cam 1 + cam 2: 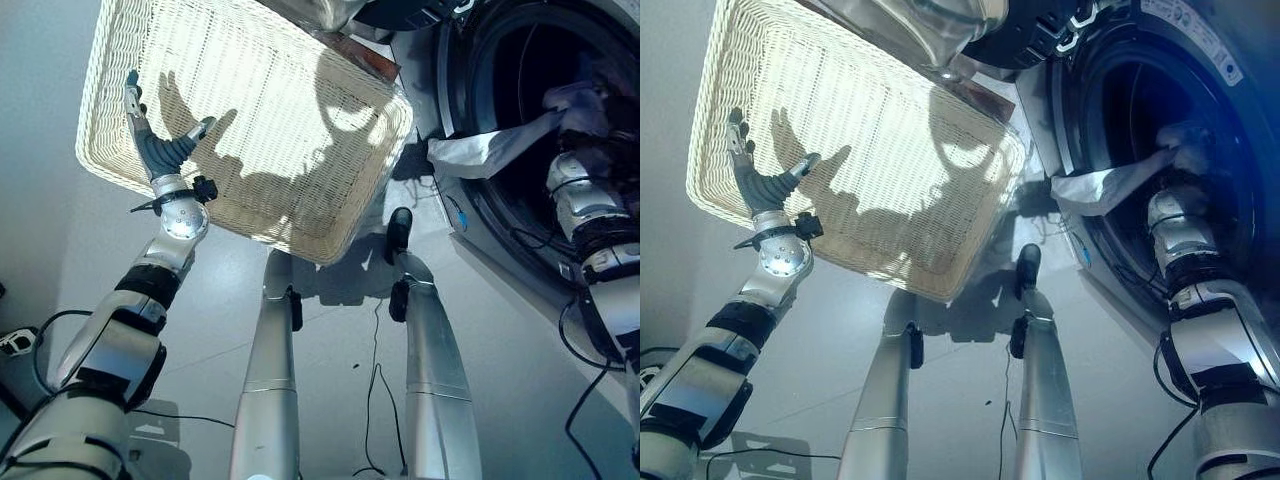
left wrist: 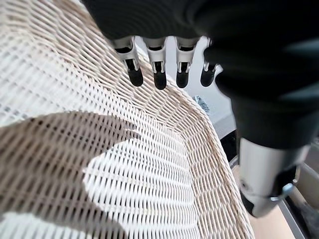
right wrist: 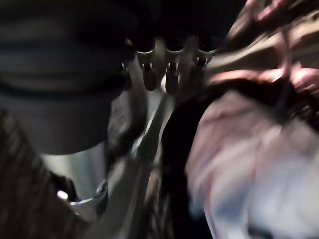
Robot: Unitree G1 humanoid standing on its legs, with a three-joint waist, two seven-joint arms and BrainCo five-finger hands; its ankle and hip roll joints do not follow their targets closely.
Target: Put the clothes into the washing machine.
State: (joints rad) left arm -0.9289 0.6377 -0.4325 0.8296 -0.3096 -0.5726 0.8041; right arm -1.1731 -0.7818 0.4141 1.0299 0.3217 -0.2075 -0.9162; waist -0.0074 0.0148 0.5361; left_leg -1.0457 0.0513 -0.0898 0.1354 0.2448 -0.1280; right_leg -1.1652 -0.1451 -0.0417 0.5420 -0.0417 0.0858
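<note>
A pale wicker basket (image 1: 260, 130) sits tilted on the grey floor (image 1: 330, 350), its woven bottom lit and crossed by shadows. It lies under and just past the left hand, well apart from the right hand.

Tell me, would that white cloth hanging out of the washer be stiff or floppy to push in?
Probably floppy: the cloth droops over the washer's door rim in soft folds. It looks thin, so likely light. It may snag or slide back out, since part trails outside the drum by the right hand.
</note>
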